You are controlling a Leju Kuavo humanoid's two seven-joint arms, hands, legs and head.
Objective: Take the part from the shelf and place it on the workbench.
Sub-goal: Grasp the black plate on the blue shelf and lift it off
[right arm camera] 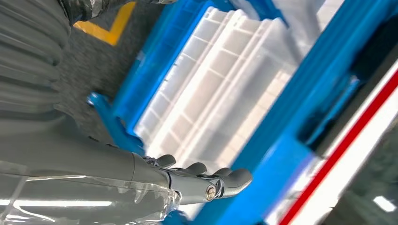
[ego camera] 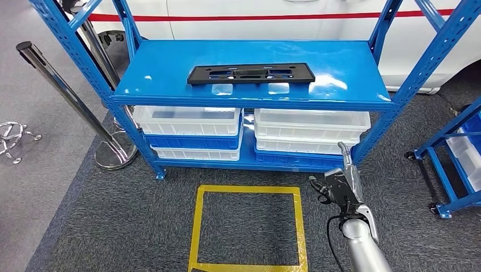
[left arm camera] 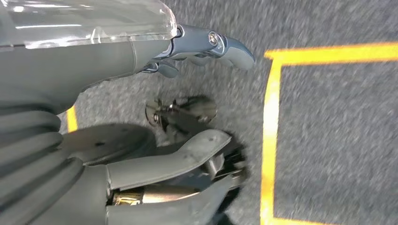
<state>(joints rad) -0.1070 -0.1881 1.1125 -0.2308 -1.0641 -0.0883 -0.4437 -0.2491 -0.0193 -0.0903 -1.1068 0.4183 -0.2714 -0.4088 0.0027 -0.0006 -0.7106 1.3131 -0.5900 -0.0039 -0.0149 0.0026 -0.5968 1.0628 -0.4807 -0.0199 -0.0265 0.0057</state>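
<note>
A flat black rectangular part (ego camera: 250,73) with cut-outs lies on the top board of the blue shelf (ego camera: 164,79), near its middle. My right hand (ego camera: 339,184) is raised in front of the shelf's lower right corner, well below the part, fingers apart and holding nothing. The right wrist view shows the same hand (right arm camera: 187,180) with fingers stretched out beside the white bins (right arm camera: 211,93). In the left wrist view my left hand (left arm camera: 117,56) hangs over the grey carpet, fingers extended and empty.
White and blue bins (ego camera: 190,127) (ego camera: 311,133) are stacked on the lower shelf. A yellow tape square (ego camera: 248,190) marks the carpet before the shelf. A chrome stanchion (ego camera: 62,85) stands at the left, a blue cart (ego camera: 448,147) at the right, a white car (ego camera: 255,17) behind.
</note>
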